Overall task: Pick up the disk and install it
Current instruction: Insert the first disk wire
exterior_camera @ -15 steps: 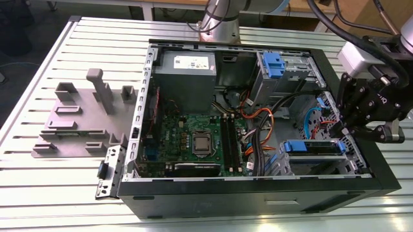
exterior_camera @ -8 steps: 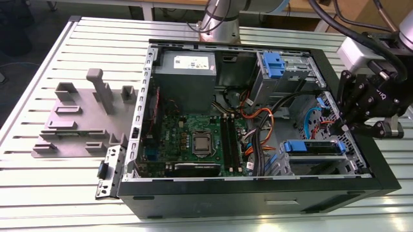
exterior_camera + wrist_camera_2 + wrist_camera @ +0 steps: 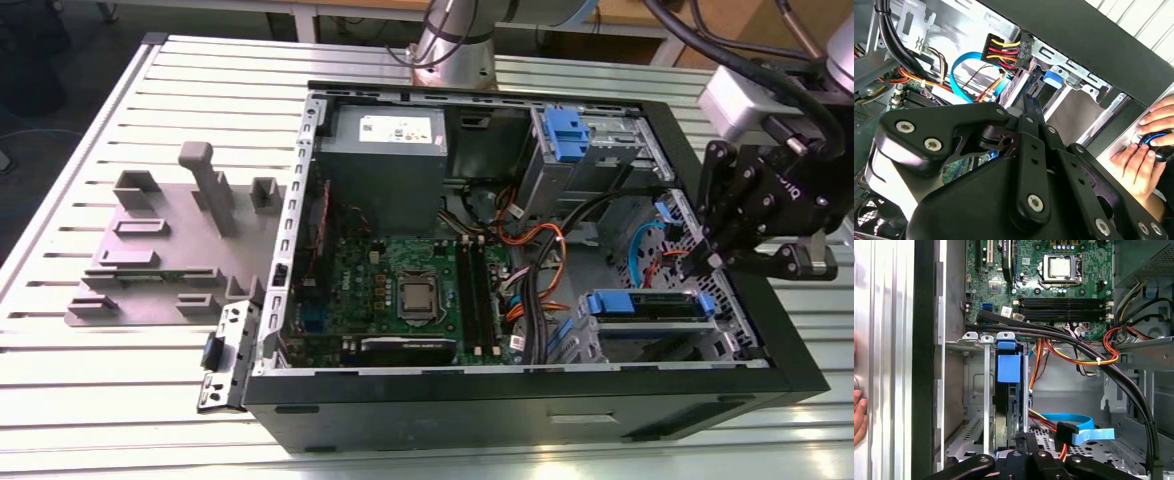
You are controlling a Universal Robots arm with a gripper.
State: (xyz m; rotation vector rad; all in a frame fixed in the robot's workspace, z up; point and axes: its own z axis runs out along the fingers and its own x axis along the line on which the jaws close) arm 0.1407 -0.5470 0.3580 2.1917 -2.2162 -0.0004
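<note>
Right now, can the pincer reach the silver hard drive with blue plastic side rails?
Probably yes: the pincer hangs right by the hard drive, whose near edge faces it uncovered; the black cables cross beyond its far end.

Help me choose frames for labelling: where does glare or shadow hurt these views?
Exterior view: glare whitens the table near the frame's bottom. Second wrist view: the metal panel is washed out, and the black tool sits dark. First wrist view: the table is overexposed; the motherboard is evenly lit.
</note>
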